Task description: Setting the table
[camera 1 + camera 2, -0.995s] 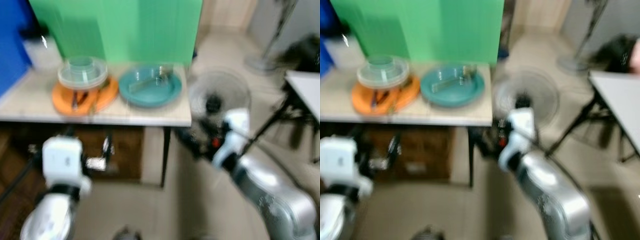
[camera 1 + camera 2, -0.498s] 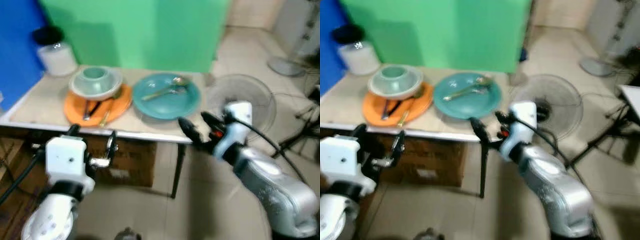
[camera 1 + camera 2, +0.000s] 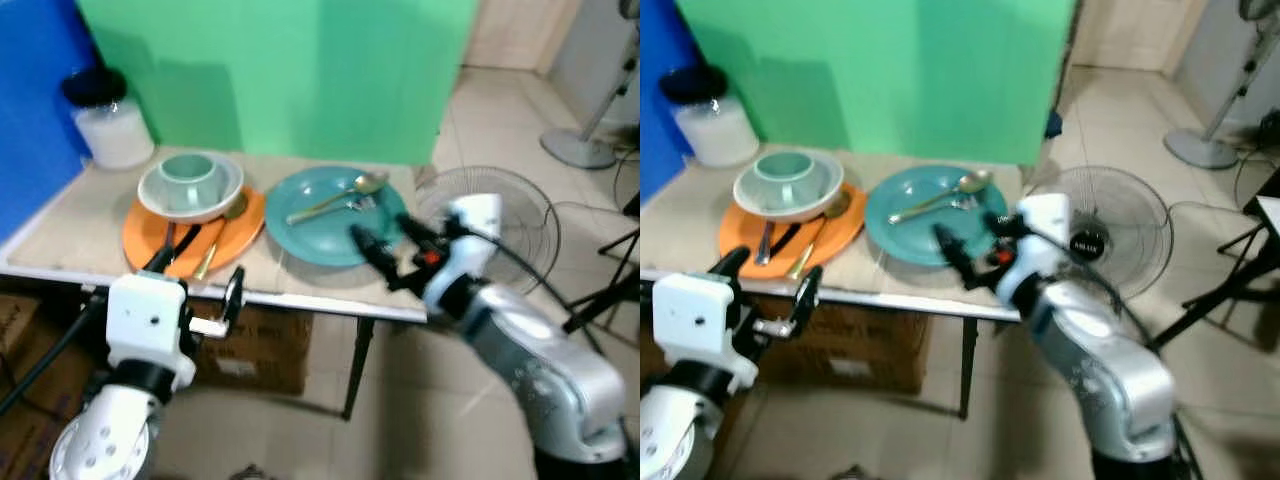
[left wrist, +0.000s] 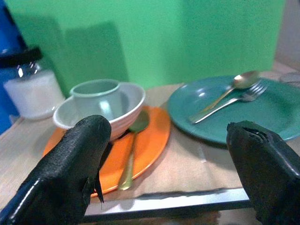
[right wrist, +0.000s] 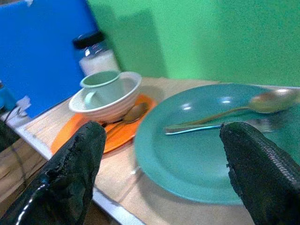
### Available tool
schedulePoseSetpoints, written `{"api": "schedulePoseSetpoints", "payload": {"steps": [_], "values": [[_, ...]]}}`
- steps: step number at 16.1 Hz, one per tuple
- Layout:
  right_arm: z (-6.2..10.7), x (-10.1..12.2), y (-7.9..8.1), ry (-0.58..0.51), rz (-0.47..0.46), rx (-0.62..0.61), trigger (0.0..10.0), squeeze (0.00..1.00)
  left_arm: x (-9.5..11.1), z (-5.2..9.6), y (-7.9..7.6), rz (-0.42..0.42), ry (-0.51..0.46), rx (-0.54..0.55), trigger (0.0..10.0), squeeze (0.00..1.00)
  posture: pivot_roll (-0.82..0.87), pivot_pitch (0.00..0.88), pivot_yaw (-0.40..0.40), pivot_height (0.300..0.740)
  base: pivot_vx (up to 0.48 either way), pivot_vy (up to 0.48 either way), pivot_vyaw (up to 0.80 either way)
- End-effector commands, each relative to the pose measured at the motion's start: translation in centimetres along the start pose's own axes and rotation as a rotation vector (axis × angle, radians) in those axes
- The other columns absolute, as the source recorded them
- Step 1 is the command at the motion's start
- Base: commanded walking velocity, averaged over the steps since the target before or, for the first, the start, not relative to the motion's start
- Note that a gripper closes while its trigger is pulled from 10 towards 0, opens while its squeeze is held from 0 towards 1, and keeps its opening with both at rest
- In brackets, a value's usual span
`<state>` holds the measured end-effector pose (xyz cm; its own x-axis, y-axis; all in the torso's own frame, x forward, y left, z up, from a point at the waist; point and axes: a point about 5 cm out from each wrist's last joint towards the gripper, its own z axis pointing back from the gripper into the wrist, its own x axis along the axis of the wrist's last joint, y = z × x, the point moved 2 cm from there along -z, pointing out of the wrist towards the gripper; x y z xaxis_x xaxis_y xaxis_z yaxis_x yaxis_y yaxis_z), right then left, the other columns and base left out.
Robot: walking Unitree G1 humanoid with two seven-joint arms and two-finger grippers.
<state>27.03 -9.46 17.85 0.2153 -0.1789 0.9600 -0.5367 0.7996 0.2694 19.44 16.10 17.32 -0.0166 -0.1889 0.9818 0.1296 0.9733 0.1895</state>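
On a beige table (image 3: 68, 228) lies an orange plate (image 3: 150, 236) carrying a white bowl (image 3: 222, 186) with a pale green cup (image 3: 188, 176) in it. A gold spoon (image 3: 222, 228) and dark cutlery (image 3: 180, 243) lie on that plate too. To its right, a teal plate (image 3: 322, 226) holds a spoon (image 3: 345, 192) and a fork (image 5: 220, 125). My right gripper (image 3: 390, 250) is open, higher than the teal plate's near rim. My left gripper (image 3: 197, 275) is open at the table's front edge, before the orange plate.
A white jar with a black lid (image 3: 108, 124) stands at the table's back left, against blue and green panels. A floor fan (image 3: 520, 215) lies right of the table, and another fan (image 3: 590, 110) stands farther back. A cardboard box (image 3: 250, 350) sits under the table.
The view has swung and closed in on the table and sharpened. My right gripper has risen a little. The left gripper stays by the front edge.
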Motion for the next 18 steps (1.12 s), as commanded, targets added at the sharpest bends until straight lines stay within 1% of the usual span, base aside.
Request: {"api": "schedulePoseSetpoints", "payload": {"steps": [1, 7, 9, 16, 18], "values": [[0.1, 0.3, -0.7, -0.003, 0.014, -0.028, 10.0, 0.0, 0.0, 0.0, -0.1, -0.003, 0.004, -0.014, 10.0, 0.0, 0.02, 0.05, -0.012, 0.74, 0.292, 0.0, 0.0], [0.2, -0.1, -1.0, 0.012, 0.011, -0.054, 10.0, 0.0, -0.1, -0.1, -0.2, -0.004, 0.007, -0.028, 10.0, 0.0, 0.02, 0.04, -0.008, 0.74, 0.294, 0.0, 0.0], [0.4, -0.4, -1.0, 0.022, -0.019, -0.062, 10.0, 0.0, -0.2, -0.1, 0.0, -0.002, 0.008, -0.029, 10.0, 0.0, 0.01, 0.035, -0.006, 0.74, 0.296, 0.0, -0.8], [1.6, -0.8, -1.0, 0.029, -0.031, -0.09, 10.0, 0.0, -0.4, -0.2, -0.1, -0.003, 0.014, -0.056, 10.0, 0.0, 0.0, 0.031, 0.001, 0.74, 0.297, 0.0, -0.8], [1.9, -0.8, -1.0, 0.033, -0.02, -0.081, 10.0, 0.0, -0.5, -0.1, -0.1, -0.004, 0.019, -0.068, 10.0, 0.0, 0.0, 0.034, 0.0, 0.74, 0.291, 0.0, 0.0]]}}
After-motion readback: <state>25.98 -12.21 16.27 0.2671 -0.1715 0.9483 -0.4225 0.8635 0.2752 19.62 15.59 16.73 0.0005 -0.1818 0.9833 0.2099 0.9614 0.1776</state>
